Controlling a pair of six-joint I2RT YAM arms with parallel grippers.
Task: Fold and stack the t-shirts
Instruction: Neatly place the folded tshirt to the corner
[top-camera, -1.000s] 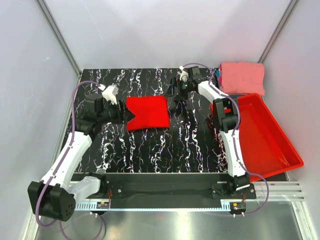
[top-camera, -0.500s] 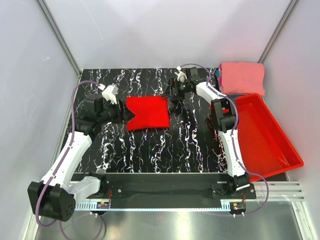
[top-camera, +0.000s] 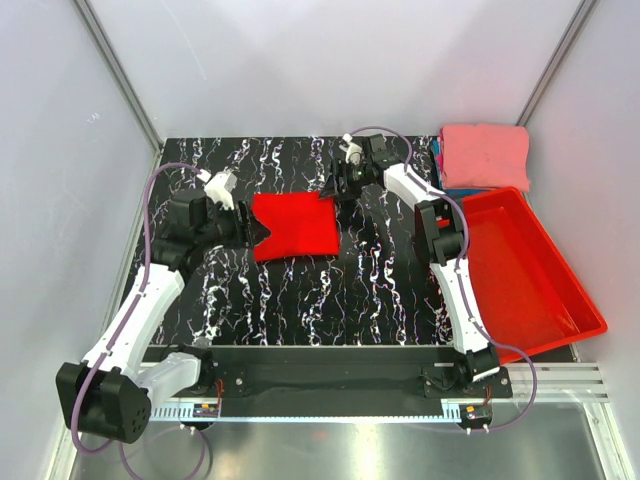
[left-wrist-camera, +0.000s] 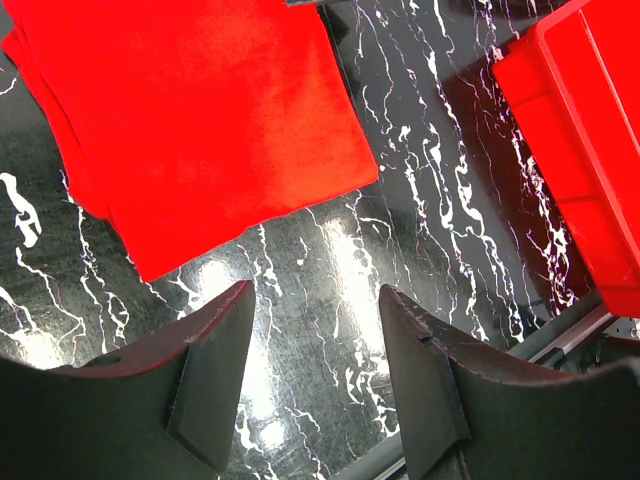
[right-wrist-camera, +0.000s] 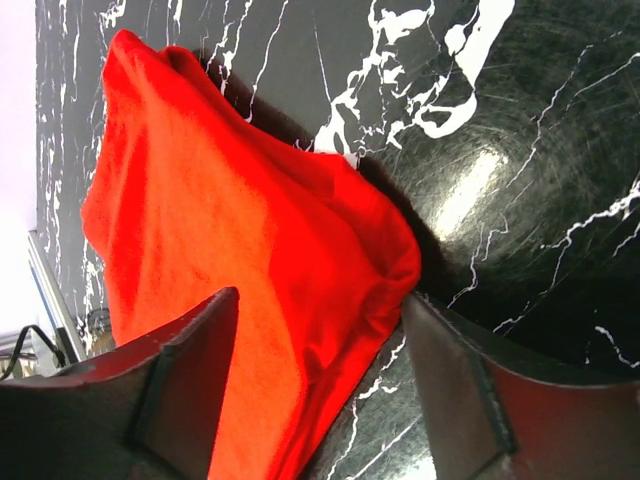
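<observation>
A bright red t-shirt (top-camera: 294, 224), folded into a rough square, lies flat on the black marbled table (top-camera: 330, 290). It also shows in the left wrist view (left-wrist-camera: 190, 120) and in the right wrist view (right-wrist-camera: 240, 290). My left gripper (top-camera: 252, 229) is open at the shirt's left edge and holds nothing; the left wrist view (left-wrist-camera: 315, 330) shows bare table between its fingers. My right gripper (top-camera: 338, 192) is open over the shirt's far right corner; in the right wrist view (right-wrist-camera: 320, 345) the cloth lies between the spread fingers. A folded salmon-pink t-shirt (top-camera: 486, 155) lies at the far right, on blue cloth (top-camera: 441, 158).
A rigid red plastic bin (top-camera: 525, 268) stands tilted at the table's right edge; it also shows in the left wrist view (left-wrist-camera: 580, 140). Grey walls close in the table on the left, back and right.
My right gripper has moved left, from beside the shirt's far right corner to over it. The left arm and the red shirt have not moved.
</observation>
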